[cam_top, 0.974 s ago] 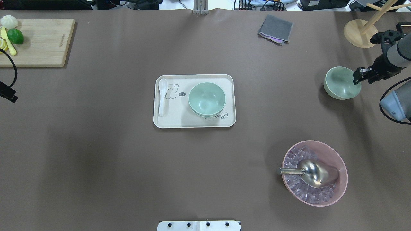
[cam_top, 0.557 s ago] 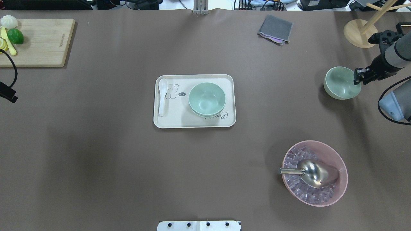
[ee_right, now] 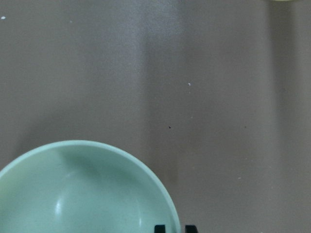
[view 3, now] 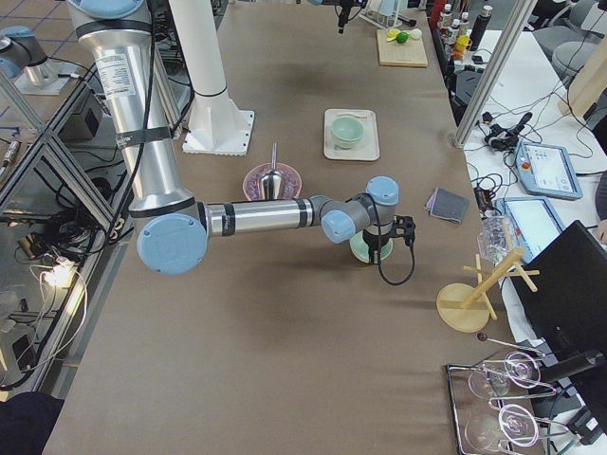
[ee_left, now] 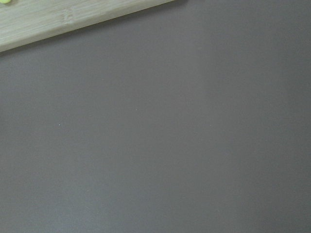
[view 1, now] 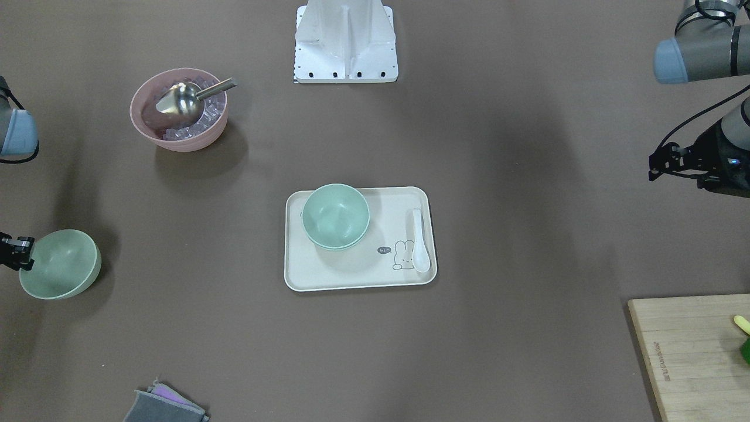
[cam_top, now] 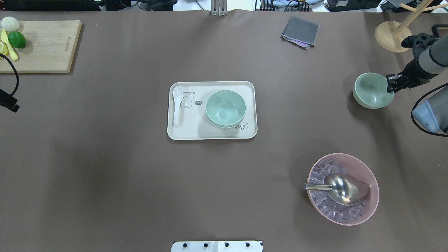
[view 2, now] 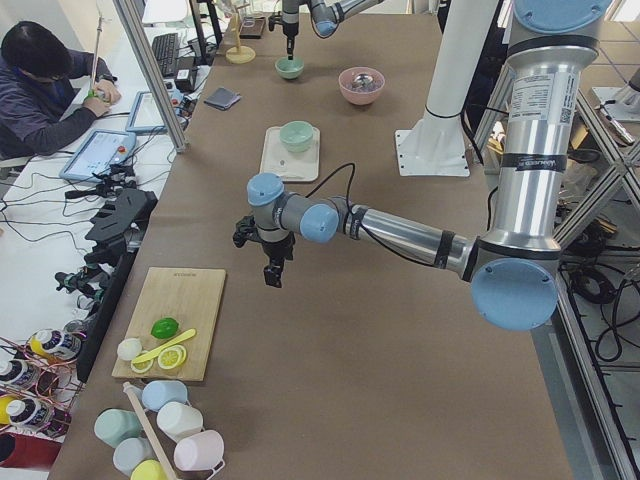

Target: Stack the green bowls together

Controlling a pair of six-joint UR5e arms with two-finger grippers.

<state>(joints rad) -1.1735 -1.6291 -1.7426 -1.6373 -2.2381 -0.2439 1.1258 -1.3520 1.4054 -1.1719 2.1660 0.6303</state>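
Two green bowls (cam_top: 225, 107) sit nested on the cream tray (cam_top: 189, 131) at the table's middle, also in the front view (view 1: 336, 215). The third green bowl (cam_top: 371, 90) stands upright on the table at the right, also in the front view (view 1: 58, 264) and the right wrist view (ee_right: 82, 194). My right gripper (cam_top: 390, 84) is at this bowl's right rim. In the right wrist view its fingertips (ee_right: 160, 228) stand close together on either side of the rim, not yet shut on it. My left gripper (cam_top: 8, 101) hangs empty at the far left edge and looks open.
A pink bowl (cam_top: 343, 189) with ice and a metal scoop stands at the near right. A grey cloth (cam_top: 300, 32) and a wooden stand (cam_top: 392, 36) lie at the far right. A cutting board (cam_top: 42, 45) with fruit is at the far left. A white spoon (cam_top: 176, 105) lies on the tray.
My right gripper has closed further, but not fully, at the bowl's rim. The bowl has not moved. The left arm is still.
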